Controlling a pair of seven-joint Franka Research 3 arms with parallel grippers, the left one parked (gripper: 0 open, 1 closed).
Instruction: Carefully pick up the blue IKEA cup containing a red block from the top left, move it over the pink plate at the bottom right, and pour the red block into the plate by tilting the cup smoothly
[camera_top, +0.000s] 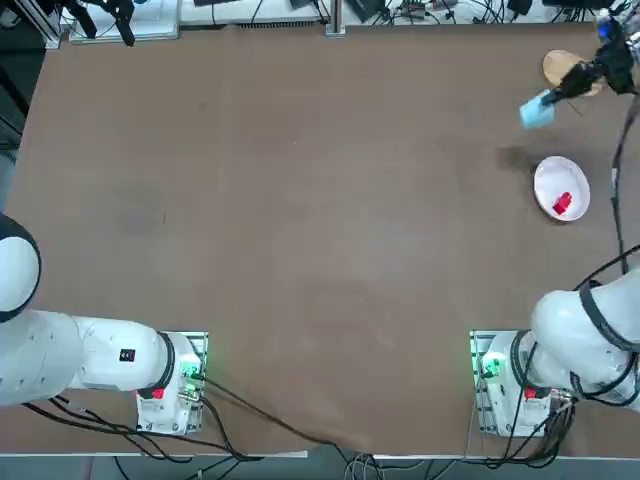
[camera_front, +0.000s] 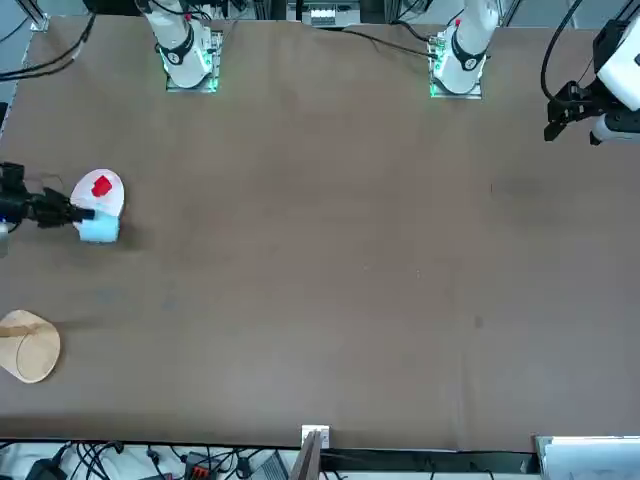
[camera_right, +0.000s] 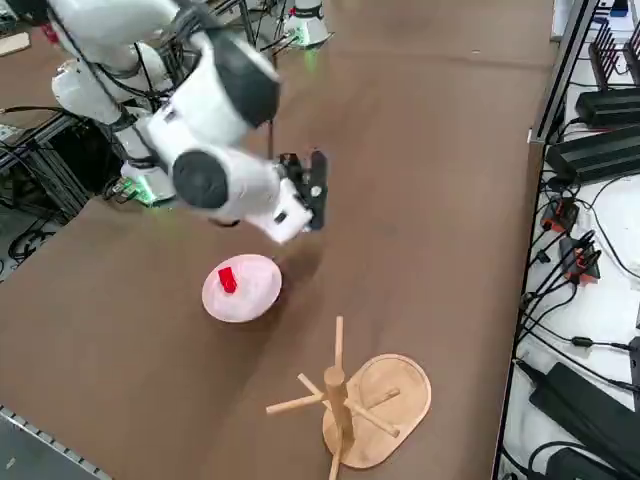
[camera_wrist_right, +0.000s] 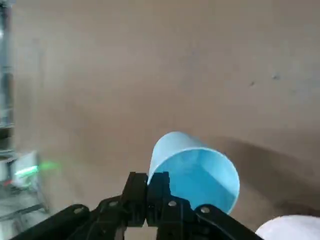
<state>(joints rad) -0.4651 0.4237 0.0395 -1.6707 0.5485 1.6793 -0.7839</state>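
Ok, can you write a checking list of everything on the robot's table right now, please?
Surface: brown table, bare in the middle.
Cup: blue cup tipped on its side in the air, near the plate; looks empty in the wrist view.
Block: red block lies on the plate.
Plate: pale plate flat on the table.
Clutter: wooden peg stand beyond the plate.
Pincer: right pincer shut on the cup's rim.
Cables: black cables run from the arm bases along the table edge.
Surroundings: power strips and more cables beside the table.
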